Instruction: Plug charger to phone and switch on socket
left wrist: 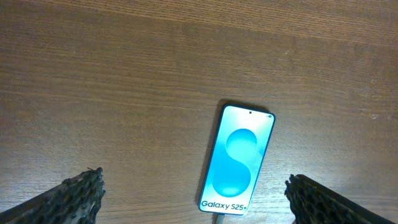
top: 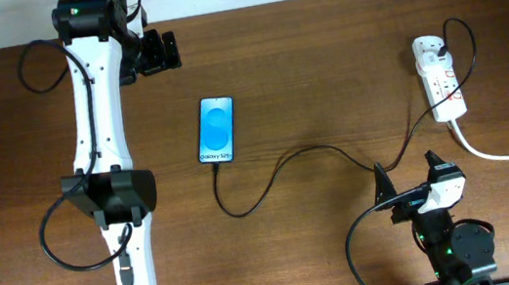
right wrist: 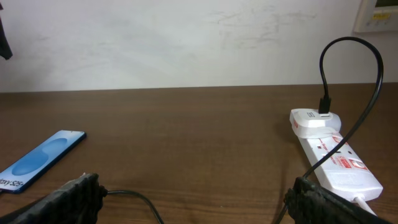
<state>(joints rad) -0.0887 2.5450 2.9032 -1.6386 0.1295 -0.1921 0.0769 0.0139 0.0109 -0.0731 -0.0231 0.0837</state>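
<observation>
Over the table (top: 319, 35) both grippers gape wide and empty, the left gripper (top: 169, 50) near the phone (top: 216, 128), the right gripper (top: 406, 174) short of the socket (top: 441, 86) at the table's right. The charger (top: 319, 147) seems seated in the phone's lower end, so plugging looks done. The socket switch is probably what remains, though it is too small to read.

Dark wooden table (top: 322, 55) bearing phone (top: 216, 129), charger (top: 319, 146) and white socket (top: 441, 81)
</observation>
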